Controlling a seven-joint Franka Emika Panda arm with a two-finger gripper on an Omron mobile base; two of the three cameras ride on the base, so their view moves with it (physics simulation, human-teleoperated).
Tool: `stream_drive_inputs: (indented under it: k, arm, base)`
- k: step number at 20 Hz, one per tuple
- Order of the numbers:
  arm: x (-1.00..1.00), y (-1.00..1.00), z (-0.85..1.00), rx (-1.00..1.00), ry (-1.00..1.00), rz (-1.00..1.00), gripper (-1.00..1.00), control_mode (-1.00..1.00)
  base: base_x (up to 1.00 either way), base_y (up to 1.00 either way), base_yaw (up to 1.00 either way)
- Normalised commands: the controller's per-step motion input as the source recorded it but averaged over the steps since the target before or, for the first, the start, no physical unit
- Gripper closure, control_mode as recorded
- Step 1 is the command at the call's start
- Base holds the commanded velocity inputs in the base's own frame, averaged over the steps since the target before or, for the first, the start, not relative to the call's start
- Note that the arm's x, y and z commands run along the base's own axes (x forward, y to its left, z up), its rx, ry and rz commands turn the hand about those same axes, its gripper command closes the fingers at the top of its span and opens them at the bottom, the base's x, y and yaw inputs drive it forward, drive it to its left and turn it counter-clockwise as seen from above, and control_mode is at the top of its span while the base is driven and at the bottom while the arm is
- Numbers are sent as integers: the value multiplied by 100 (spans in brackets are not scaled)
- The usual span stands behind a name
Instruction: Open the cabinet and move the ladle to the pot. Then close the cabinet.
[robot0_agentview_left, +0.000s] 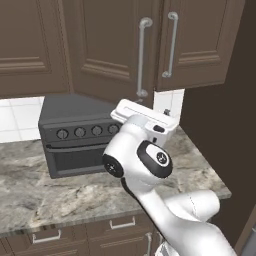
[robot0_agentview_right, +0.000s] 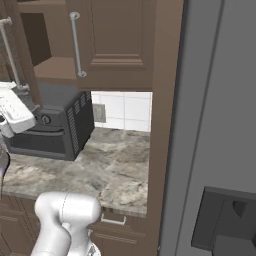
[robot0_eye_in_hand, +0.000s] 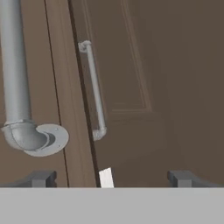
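We see no words or labels we can read. Our gripper (robot0_eye_in_hand: 111, 178) is wide open, holding nothing, right by the cabinet (robot0_agentview_left: 112, 45) door handles (robot0_eye_in_hand: 94, 89). Left door's ajar. Can't tell where the ladle is.
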Motion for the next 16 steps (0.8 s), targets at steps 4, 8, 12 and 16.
stream_drive_inputs:
  k: [4,8,12,16]
  arm:
    - [42,-55,0,0,2,13,-100,-100]
    - [39,-49,2,0,4,11,-100,-100]
    - [38,-38,5,0,6,8,-100,-100]
    - [38,-31,4,1,8,7,-100,-100]
  base:
    - [0,0,0]
    - [0,0,0]
    - [0,0,0]
    - [0,0,0]
